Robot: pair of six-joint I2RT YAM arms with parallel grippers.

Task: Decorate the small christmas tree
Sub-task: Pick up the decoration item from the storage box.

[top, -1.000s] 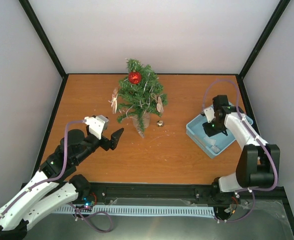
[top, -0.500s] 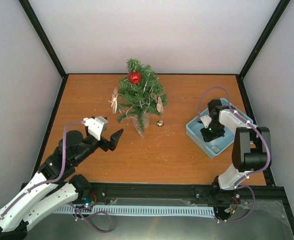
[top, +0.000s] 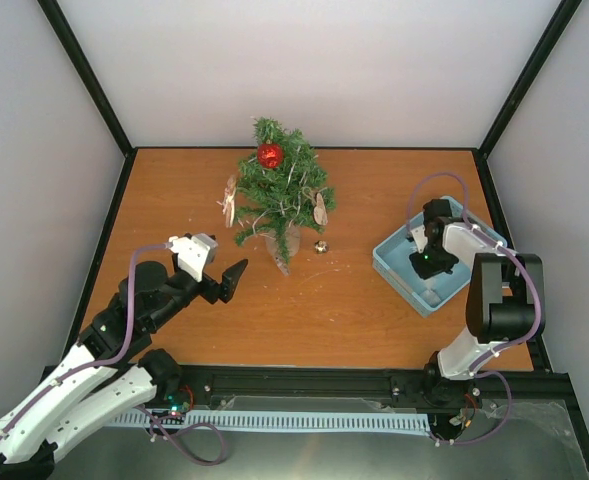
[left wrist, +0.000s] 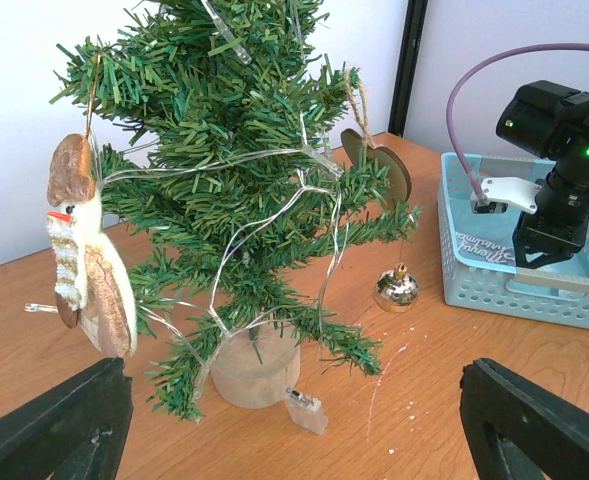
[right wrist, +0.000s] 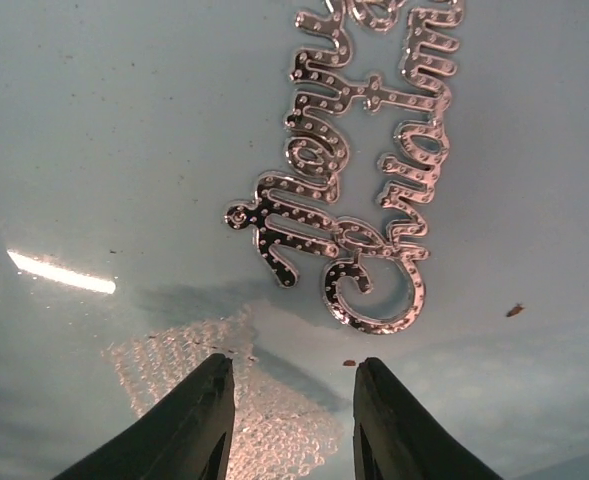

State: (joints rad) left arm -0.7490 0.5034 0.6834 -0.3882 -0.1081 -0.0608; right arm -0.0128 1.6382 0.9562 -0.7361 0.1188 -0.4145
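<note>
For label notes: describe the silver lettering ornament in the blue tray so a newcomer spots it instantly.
On the table, far right, sits the blue tray, where the right gripper reaches in. Flat on its floor lies the silver lettering ornament. Unlike the red ball, wooden disc and gold bell by the tree, it is looping glittery script.

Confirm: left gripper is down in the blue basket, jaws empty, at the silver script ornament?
Not the left. The right gripper is down in the blue basket, jaws empty, at the silver script ornament. The top and right wrist views show it.
</note>
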